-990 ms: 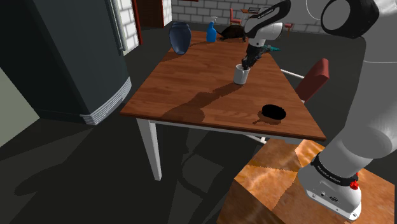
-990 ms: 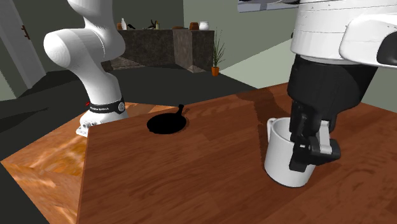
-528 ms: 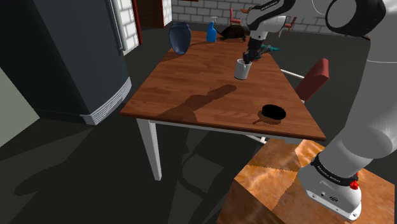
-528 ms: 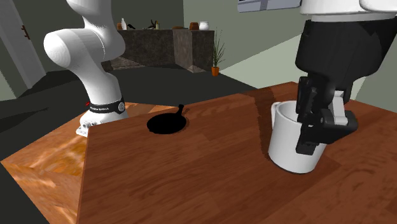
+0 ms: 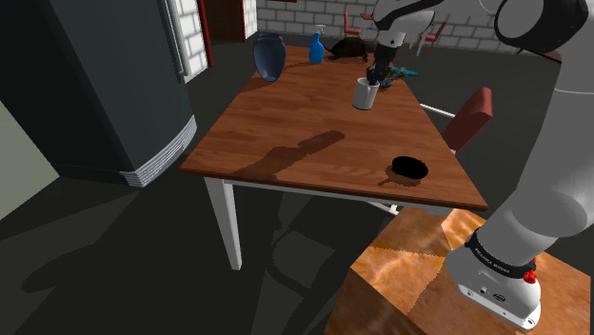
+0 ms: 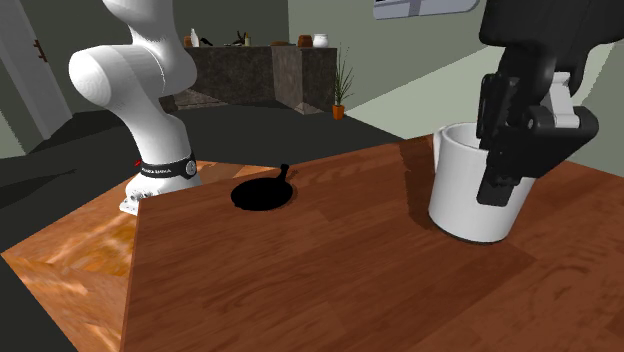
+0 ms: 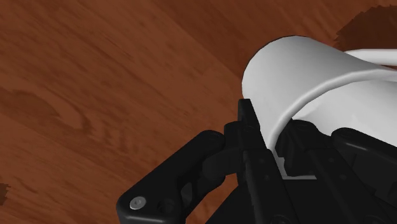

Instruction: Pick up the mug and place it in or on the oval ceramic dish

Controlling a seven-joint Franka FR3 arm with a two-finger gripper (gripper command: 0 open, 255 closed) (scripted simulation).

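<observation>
Lifted since a second ago, the mug [image 5: 365, 93] now hangs clear of the surface [image 5: 286, 133] and has travelled toward the far edge in the shoulder view, where earlier it stood on the wood. My end effector [image 6: 497, 180] is closed on the mug, pinching one side of its wall at the rim: one finger reaches down inside the cup and the other presses on the outside. The wrist view confirms this hold, with the white wall [image 7: 305, 83] clasped between the black fingers over the brown wood grain. Handling judgement: the mug is rigid, smooth-sided, probably light when empty, and likely to chip if dropped or set down hard. A rim pinch is off-centre, so the body can swing about the pads; moderate speed and steady grip force are advised. The black dish [image 5: 410, 167], a flat dark oval with a short stub, lies well apart from the mug, near the surface edge closest to my stand [image 5: 419, 276]. Transport must therefore bring the mug back toward my base. Beyond the mug, at the far end of the surface, stand a blue vase [image 5: 268, 54] and a blue spray bottle [image 5: 316, 46].
</observation>
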